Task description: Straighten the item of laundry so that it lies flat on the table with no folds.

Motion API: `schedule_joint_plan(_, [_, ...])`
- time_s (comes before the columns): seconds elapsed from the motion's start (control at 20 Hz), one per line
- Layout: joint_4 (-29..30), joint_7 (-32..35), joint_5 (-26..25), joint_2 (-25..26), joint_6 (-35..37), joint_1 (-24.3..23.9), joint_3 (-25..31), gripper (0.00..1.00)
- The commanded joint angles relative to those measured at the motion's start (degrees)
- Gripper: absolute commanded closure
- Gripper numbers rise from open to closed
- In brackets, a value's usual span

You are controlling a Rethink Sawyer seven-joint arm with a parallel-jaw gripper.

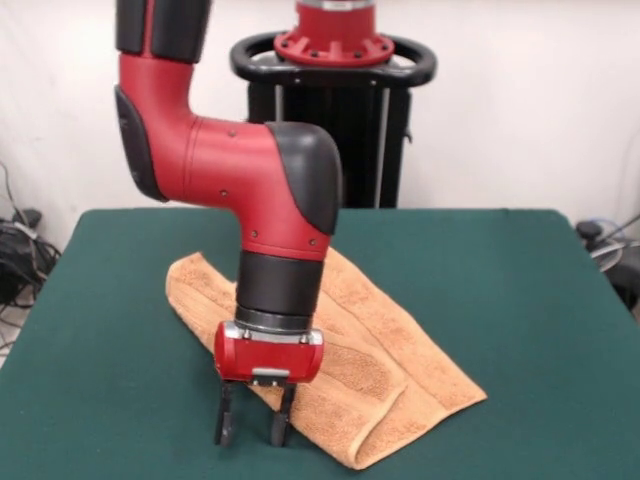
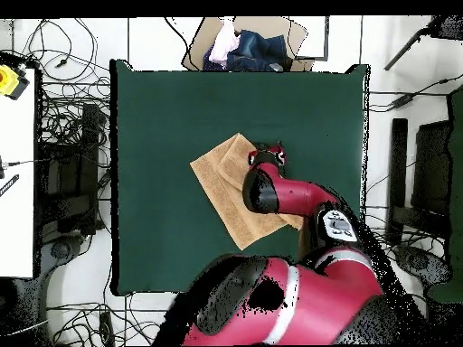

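The peach towel (image 1: 385, 365) lies on the green table (image 1: 520, 300), diagonal to its edges, with its left long side folded over in a thick lengthwise fold. My gripper (image 1: 252, 418) slants down at the towel's near left edge. Its fingers (image 1: 225, 415) are apart with nothing between them, and their tips are close to the tabletop. In the overhead view the towel (image 2: 222, 185) sits near the middle of the table (image 2: 154, 117). There the gripper (image 2: 269, 150) is at the towel's upper right edge, and the arm covers the towel's right part.
The robot's pedestal (image 1: 335, 60) stands behind the table's far edge. In the overhead view an open cardboard box of clothes (image 2: 246, 45) sits beyond the table's top edge, and cables lie on the floor at the left (image 2: 68, 117).
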Motion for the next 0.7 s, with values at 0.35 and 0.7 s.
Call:
schedule_joint_plan(0.35, [14.7, 11.4, -6.6, -5.4, 4.2, -18.2, 20.1, 0.0])
schedule_joint_plan(0.7, [12.0, 7.1, -8.0, -1.6, 5.6, -20.9, 22.9, 0.0])
